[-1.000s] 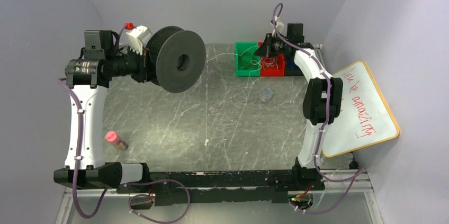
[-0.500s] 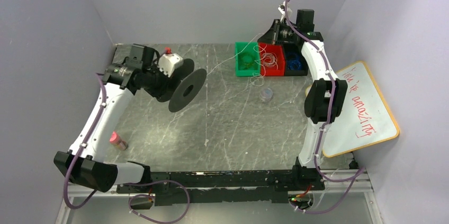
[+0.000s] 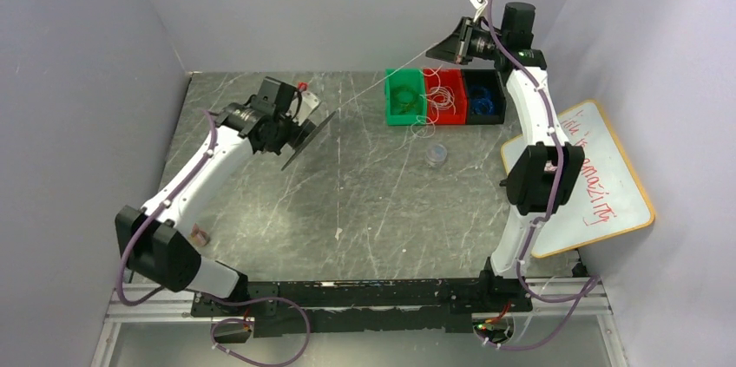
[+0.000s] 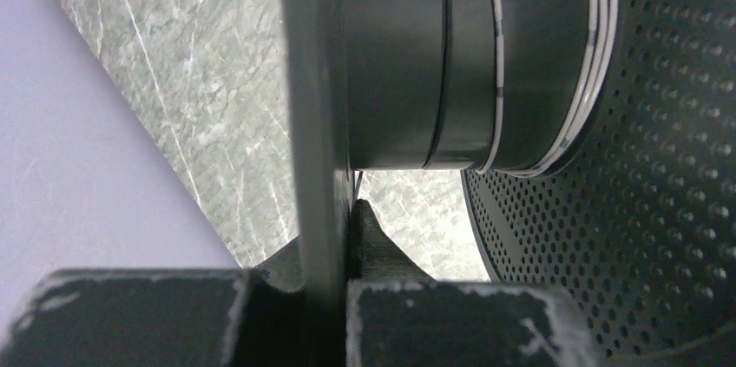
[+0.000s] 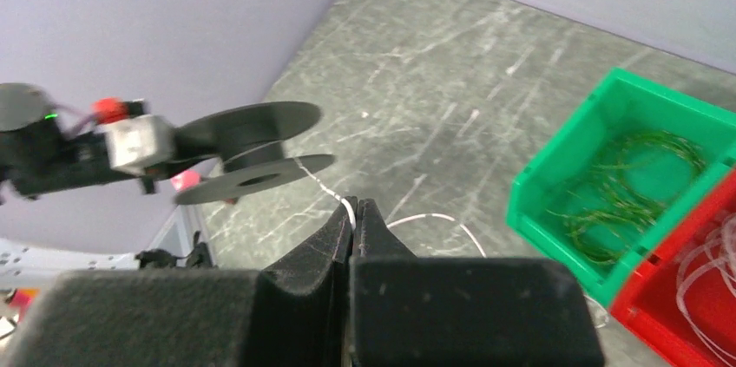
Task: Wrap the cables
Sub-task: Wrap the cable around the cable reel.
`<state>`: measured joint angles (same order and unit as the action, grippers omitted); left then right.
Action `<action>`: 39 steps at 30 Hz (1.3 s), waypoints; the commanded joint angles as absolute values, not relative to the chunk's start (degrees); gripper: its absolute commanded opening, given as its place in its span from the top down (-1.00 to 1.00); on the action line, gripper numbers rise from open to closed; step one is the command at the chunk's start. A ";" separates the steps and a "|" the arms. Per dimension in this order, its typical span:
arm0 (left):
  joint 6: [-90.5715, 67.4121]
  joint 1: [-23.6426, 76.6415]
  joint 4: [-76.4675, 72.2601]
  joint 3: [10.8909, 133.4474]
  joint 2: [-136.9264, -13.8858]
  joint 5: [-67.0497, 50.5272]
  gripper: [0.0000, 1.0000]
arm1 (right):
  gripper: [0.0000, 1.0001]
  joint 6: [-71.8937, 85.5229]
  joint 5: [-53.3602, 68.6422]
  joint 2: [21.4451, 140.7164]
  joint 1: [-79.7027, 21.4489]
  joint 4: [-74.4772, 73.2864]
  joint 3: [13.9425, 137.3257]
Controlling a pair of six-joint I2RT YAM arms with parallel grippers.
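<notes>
The left gripper [image 3: 293,121], clamped on the black spool [image 3: 310,130], has swung it lower, left of middle. The right gripper [image 3: 437,53] pinches the cable [image 3: 382,82] and has lifted above the red bin [image 3: 444,119], upper right, pulling it straight

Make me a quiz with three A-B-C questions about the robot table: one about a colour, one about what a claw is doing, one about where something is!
1. What colour is the bin with loose whitish cables in it?
A. green
B. red
C. yellow
2. The right gripper is:
A. wide open
B. shut on nothing
C. shut on a strand of the cables leading to the black spool
3. Where is the small clear jar?
A. in a bin
B. up in the air
C. on the table
Answers: B, white loops lie in the red bin; C, closed fingers pinch the strand; C, it stands on bare tabletop.
</notes>
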<state>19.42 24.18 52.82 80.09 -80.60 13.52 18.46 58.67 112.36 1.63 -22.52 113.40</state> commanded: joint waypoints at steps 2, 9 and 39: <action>15.29 24.78 50.31 80.96 -84.98 24.59 0.95 | 1.00 24.00 63.54 103.88 -1.14 -11.62 109.06; 12.82 24.83 50.45 83.02 -90.53 29.00 0.95 | 1.00 22.19 64.90 96.46 -6.74 -9.80 105.51; 0.35 16.52 62.03 110.65 -103.52 -0.68 0.95 | 1.00 -1.23 69.13 94.82 -43.96 -17.81 88.38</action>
<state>2.81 18.24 62.26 104.92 -105.80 8.71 2.22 67.24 92.62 -43.00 -18.98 88.92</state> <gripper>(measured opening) 0.065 0.011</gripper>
